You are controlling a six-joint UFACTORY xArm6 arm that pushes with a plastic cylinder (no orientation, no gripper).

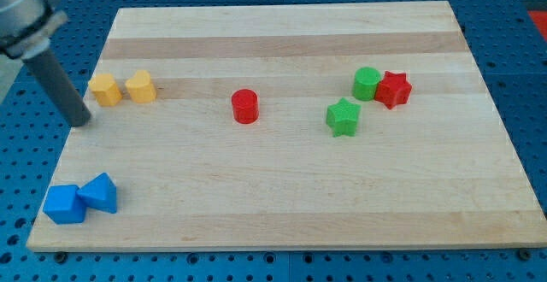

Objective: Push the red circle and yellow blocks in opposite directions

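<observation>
At the view's left edge of the worktop, my tip rests on the pale wood, its dark rod slanting up toward the top-left corner where the grey arm housing leaves the picture; no claw shows on this rod, so nothing is clasped or let go, and the tip touches no block. Just to the view's right of the tip and a little higher sits the yellow hexagon block, near but apart from the rod, with a second yellow block just apart from it on its far side; that one's shape is a heart. Farther right from the tip, at about the same height, the red circle stands alone, well apart from the yellow pair. Beyond it, far to the tip's right, a green star sits by itself, and above it a green circle touches a red star. Below the tip, toward the view's bottom-left corner, a blue cube and a blue triangle-like block lie pressed together. No containers appear. The worktop is a light wooden board with faint grain bands, lying on a blue perforated base that shows on all sides.
</observation>
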